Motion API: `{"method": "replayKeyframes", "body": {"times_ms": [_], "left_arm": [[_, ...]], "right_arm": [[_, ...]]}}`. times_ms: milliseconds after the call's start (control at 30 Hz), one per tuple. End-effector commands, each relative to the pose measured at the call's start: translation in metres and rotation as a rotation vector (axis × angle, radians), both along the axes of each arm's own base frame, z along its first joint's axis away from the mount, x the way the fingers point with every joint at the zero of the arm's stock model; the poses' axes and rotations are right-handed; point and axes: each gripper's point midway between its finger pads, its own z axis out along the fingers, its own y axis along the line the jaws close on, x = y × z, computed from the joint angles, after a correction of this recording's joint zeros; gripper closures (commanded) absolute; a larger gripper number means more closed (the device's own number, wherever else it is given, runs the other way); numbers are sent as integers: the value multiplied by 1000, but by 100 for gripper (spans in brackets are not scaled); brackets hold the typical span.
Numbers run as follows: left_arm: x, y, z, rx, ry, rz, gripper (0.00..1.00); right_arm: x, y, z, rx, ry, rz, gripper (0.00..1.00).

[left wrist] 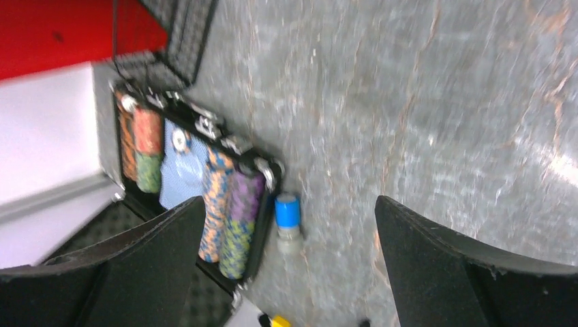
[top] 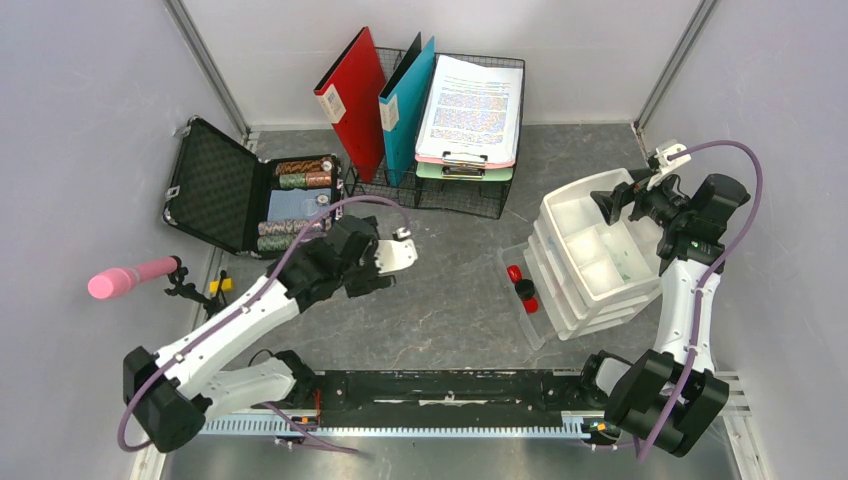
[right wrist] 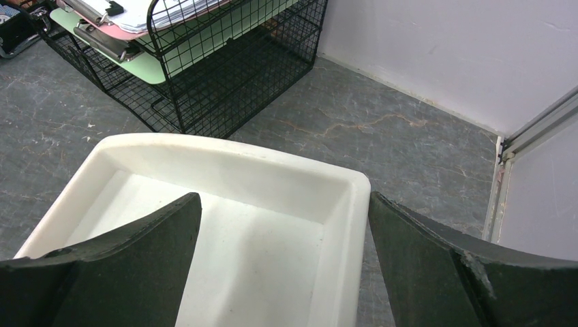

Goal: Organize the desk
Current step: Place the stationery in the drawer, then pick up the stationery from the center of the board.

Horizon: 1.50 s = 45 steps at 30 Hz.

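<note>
L tool (left wrist: 288,202) spread over desk (left wrist: 443,102) nr case (top: 215,190); R tool (right wrist: 285,197) spread over tray (right wrist: 225,146).

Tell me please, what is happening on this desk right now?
Two robot arms are tidying the desk. The left gripper hangs open, holding nothing, beside the open black case of poker chips; a small blue-capped bottle lies next to that case. The right gripper is open too, empty, above the white drawer unit.
</note>
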Motion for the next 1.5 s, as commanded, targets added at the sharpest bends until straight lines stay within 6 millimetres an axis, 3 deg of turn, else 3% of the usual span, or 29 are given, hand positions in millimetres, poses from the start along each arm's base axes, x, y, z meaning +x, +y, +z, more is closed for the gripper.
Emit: {"method": "replayKeyframes", "body": {"times_ms": [0, 100, 333, 500, 733, 1000, 1233, 1467], "left_arm": [[-11, 44, -20, -3, 95, 159, 0], [-8, 71, -34, 21, 141, 255, 0], [9, 115, -67, 96, 239, 391, 0], [9, 150, -89, 120, 359, 470, 2], [15, 181, -100, 94, 426, 547, 6], [35, 193, -117, 70, 423, 571, 8], [42, 177, -132, -25, 481, 564, 10], [53, 166, -131, -96, 441, 525, 9]], "right_arm": [[-22, -1, -84, 148, 323, -74, 2], [-22, -1, -84, 149, 324, -74, 2], [-22, -1, -86, 151, 328, -73, 2], [-22, -1, -86, 152, 328, -71, 2], [-22, 1, -87, 163, 339, -60, 2], [-23, 3, -86, 168, 340, -47, 2], [-23, 5, -89, 173, 353, -33, 2], [-24, 5, -90, 171, 357, -31, 2]]}}
